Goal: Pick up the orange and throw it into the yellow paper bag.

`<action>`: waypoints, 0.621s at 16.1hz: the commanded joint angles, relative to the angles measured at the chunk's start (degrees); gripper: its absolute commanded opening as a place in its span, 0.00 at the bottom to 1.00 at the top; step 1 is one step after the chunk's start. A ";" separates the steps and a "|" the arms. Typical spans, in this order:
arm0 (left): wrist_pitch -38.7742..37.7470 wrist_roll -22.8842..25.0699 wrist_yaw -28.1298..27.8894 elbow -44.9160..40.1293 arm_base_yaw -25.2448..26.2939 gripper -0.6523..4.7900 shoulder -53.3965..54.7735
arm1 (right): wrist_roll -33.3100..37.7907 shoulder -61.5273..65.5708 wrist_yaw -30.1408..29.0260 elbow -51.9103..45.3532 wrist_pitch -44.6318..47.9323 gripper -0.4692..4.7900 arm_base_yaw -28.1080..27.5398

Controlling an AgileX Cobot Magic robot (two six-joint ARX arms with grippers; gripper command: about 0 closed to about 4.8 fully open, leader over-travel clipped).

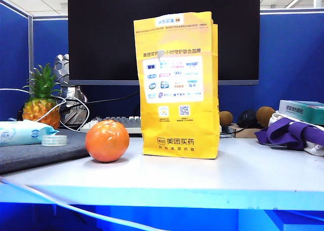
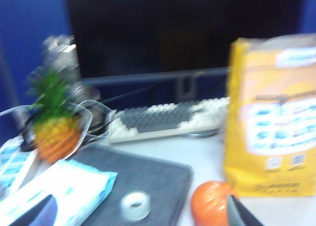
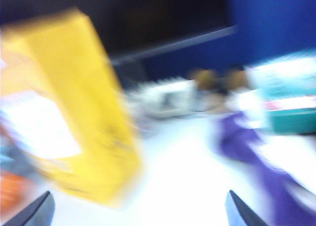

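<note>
The orange (image 1: 107,140) sits lower left on the white worktop (image 1: 243,173), just beside the upright yellow paper bag (image 1: 177,84). The left pincer (image 2: 140,213), spread wide and empty, is nearer, the fruit by one fingertip. The right pincer (image 3: 140,213) gapes empty too, facing the bag.

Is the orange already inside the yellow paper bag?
No, the orange sits on the table beside the upright yellow paper bag.

Glossy reddish-orange orange (image 1: 107,140), bright-yellow paper bag (image 1: 177,84) — white panel, blue icons
</note>
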 commanded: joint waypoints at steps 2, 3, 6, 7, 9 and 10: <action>-5.25 -0.28 -0.52 0.02 0.02 1.00 0.09 | -3.96 -0.02 5.20 -0.48 -6.82 1.00 -0.04; -6.51 -0.55 -1.55 0.02 0.02 1.00 0.09 | -3.91 -0.02 5.99 -0.48 -7.30 1.00 -0.04; -10.82 -5.29 -0.42 0.09 -0.02 1.00 0.07 | -0.02 -0.02 3.58 -0.48 -10.97 1.00 -0.04; -12.37 -6.58 1.77 0.07 0.00 1.00 0.07 | 2.16 -0.02 0.11 -0.48 -12.94 1.00 -0.04; -12.85 -6.82 4.28 0.07 -0.02 1.00 0.07 | 2.56 -0.02 -2.78 -0.48 -12.00 1.00 -0.04; -12.92 -6.82 4.11 0.07 -0.02 1.00 0.07 | 2.56 -0.02 -2.60 -0.48 -10.91 1.00 -0.07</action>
